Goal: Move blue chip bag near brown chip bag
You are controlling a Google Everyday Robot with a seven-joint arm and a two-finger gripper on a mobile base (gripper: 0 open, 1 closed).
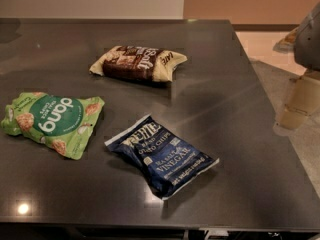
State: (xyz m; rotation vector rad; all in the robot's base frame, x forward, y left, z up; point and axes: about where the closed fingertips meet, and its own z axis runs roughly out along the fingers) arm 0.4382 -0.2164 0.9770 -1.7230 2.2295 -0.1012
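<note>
The blue chip bag (162, 156) lies flat on the dark table (225, 74), near the front and right of middle, with white lettering up. The brown chip bag (139, 63) with cream ends lies farther back, near the table's middle. The two bags are well apart, with bare tabletop between them. My gripper (300, 104) shows as a pale part under a grey arm segment at the right edge of the view. It is beyond the table's right edge, away from both bags, and holds nothing that I can see.
A green "dang" bag (52, 121) lies at the left of the table, level with the blue bag. The table's front edge runs along the bottom of the view. The floor (280, 49) shows to the right.
</note>
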